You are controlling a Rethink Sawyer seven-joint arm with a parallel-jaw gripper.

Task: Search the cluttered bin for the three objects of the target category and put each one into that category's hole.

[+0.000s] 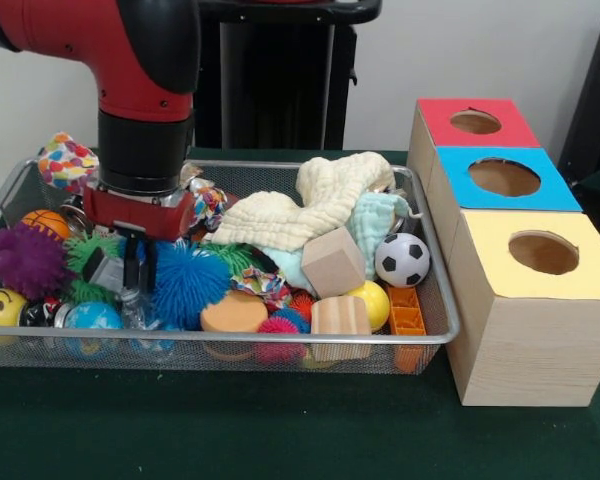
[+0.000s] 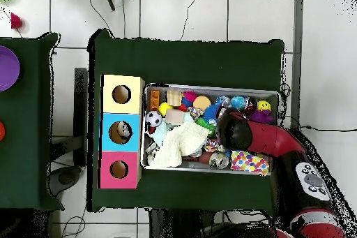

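The wire mesh bin [image 1: 230, 338] holds mixed clutter; it also shows in the overhead view [image 2: 209, 87]. My gripper [image 1: 134, 272] is lowered into the bin's left part, between a green spiky toy [image 1: 85, 250] and a blue spiky ball [image 1: 188, 283], with a small grey item beside it. In the overhead view the arm [image 2: 237, 129] hides the gripper. Three wooden boxes with holes stand beside the bin, with red [image 1: 475, 122], blue [image 1: 505, 178] and yellow [image 1: 543, 252] tops. In the bin lie a soccer ball [image 1: 401, 259], a wooden cube [image 1: 332, 262] and a cream cloth [image 1: 290, 215].
Also in the bin: a purple spiky ball [image 1: 22, 260], a yellow smiley ball [image 1: 0, 306], a globe ball [image 1: 92, 318], an orange disc [image 1: 234, 313], a striped wooden block [image 1: 340, 315], a yellow ball [image 1: 372, 303], an orange brick [image 1: 406, 312]. The table has a green cloth [image 1: 280, 430].
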